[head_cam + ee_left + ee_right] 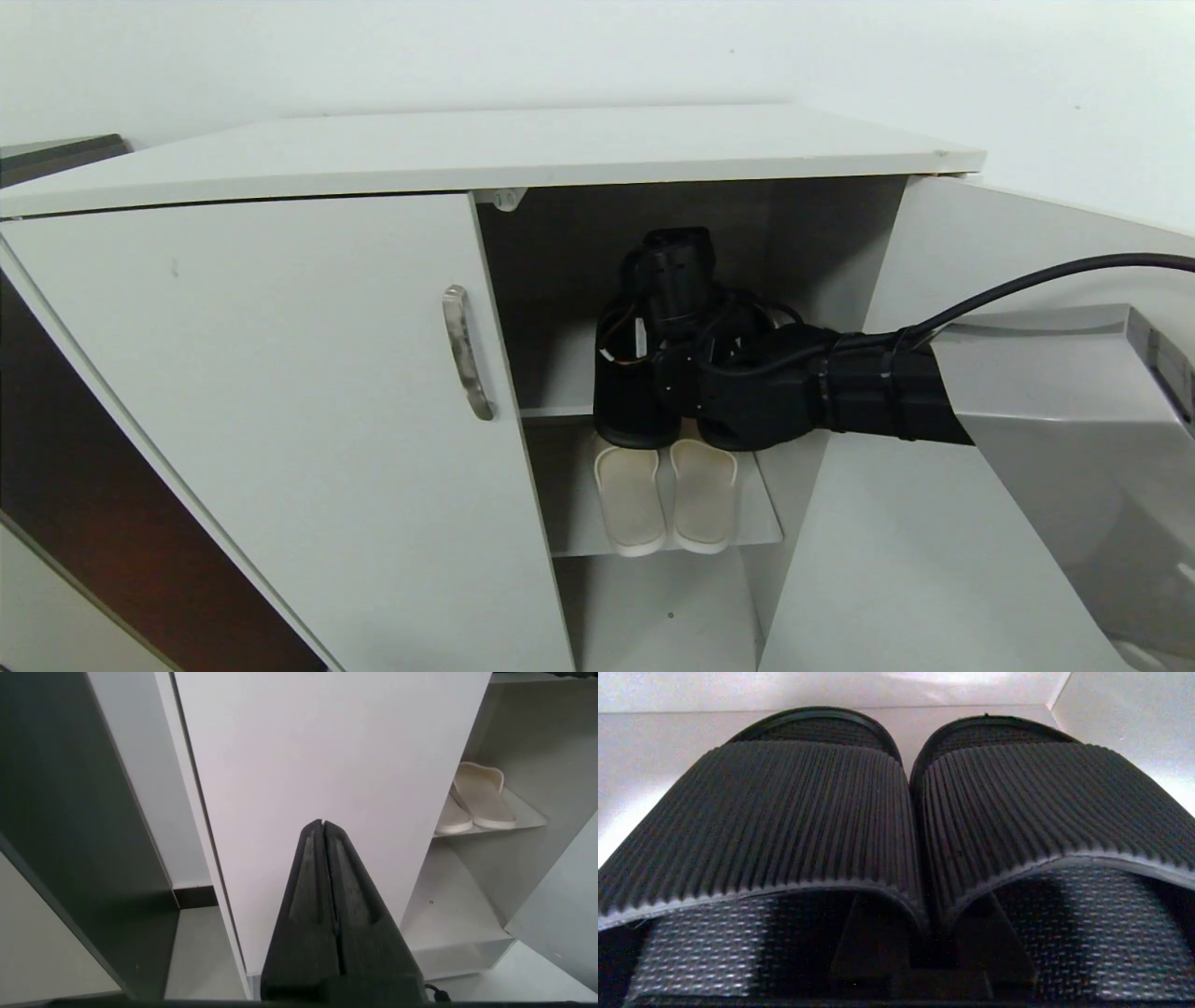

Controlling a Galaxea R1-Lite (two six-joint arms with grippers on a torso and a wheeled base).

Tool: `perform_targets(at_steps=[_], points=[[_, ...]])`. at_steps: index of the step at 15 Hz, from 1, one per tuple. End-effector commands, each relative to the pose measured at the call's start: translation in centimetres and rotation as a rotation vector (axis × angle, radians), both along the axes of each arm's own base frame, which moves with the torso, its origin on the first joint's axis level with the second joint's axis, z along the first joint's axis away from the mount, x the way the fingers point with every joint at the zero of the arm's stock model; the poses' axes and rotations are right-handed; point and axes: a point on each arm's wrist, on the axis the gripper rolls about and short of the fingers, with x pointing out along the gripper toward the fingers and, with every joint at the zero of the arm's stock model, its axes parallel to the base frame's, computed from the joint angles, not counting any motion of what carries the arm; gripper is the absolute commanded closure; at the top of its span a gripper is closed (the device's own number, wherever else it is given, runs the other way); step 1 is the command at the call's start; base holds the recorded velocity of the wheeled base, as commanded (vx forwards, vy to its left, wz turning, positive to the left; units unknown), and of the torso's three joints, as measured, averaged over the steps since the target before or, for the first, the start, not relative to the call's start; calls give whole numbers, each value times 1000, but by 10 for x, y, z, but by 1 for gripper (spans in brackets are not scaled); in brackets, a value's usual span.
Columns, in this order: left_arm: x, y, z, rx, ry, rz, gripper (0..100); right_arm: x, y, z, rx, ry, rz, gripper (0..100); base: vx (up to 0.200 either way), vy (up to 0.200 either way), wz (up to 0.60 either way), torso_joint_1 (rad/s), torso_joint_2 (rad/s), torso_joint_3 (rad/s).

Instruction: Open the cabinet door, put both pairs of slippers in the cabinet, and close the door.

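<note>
A pair of black slippers (624, 411) rests side by side at the front of the cabinet's upper shelf (555, 411). In the right wrist view their ribbed straps (794, 812) loom close, and my right gripper (926, 943) is shut on the two inner walls where the slippers meet, one finger inside each. A pair of white slippers (667, 499) lies on the lower shelf (571, 527), also seen as white slippers (476, 798) from the left wrist. My left gripper (322, 831) is shut and empty, held low in front of the closed left door (327, 756).
The right door (934, 532) stands swung open beside my right arm. The left door (280, 420) is closed, with a metal handle (467, 353) near its inner edge. Below the lower shelf is the cabinet floor (663, 616). A dark panel (121, 523) stands left of the cabinet.
</note>
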Motion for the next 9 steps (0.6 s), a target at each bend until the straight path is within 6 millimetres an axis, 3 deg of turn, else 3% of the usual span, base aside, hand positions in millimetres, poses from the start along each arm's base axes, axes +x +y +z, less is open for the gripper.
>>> perform_targets(at_steps=[1,2,3,9], points=[[0,0,0,0,1,-1,100,1,1,-3,-4,4,0,100,0,0,0,0,0,0],[0,0,0,0,3,-1,100,1,1,-3,-3,3,0,100,0,0,0,0,0,0],[0,0,0,0,1,-1,100,2,2,-4,-5,4,0,0,0,0,0,0,0,0],[0,0,0,0,1,-1,100,-1,1,-2,-16,4,4,0,0,0,0,0,0,0]])
